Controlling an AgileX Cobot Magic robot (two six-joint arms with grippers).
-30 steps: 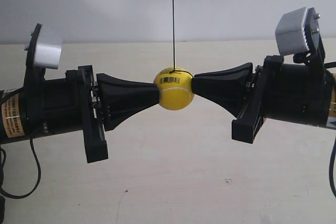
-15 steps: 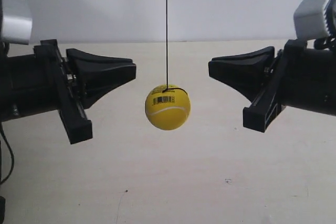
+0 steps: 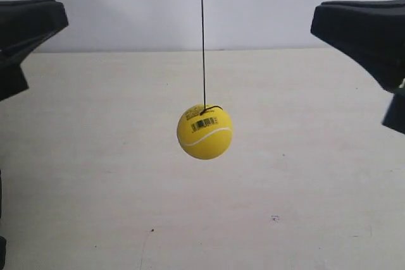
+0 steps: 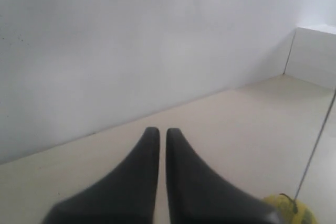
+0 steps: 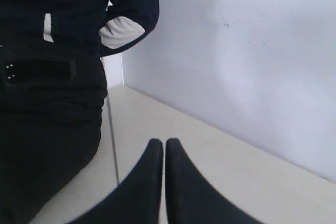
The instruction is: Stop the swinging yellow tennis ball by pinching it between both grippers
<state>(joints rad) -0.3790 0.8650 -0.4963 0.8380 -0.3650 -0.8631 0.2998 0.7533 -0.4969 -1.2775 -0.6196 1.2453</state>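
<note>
Exterior view, centre of frame: yellow tennis ball (image 3: 204, 132) hanging on a straight black string (image 3: 203, 36), barcode print and white seam facing the camera, beige tabletop (image 3: 95, 175) behind and below. Touched by nothing.

Upper left edge: gripper at the exterior view's left (image 3: 38, 23), only its black wedge in frame, pointing inward, higher than the ball and well apart from it. Upper right edge: gripper at the exterior view's right (image 3: 357, 30), likewise cropped, pointing inward, also higher and well apart.

Left wrist view, bottom centre: left gripper (image 4: 158, 130), two tapered jaws drawn almost together, just a thin slit between, gripping nothing. Ball (image 4: 291, 212) in the lower right corner, partly cut off, string rising toward the right edge.

Right wrist view, bottom centre: right gripper (image 5: 159, 141) in the same near-closed pose, narrow slit, nothing held. Left side of frame: person in dark clothing (image 5: 52, 77). White wall (image 5: 252, 51) at right.
</note>
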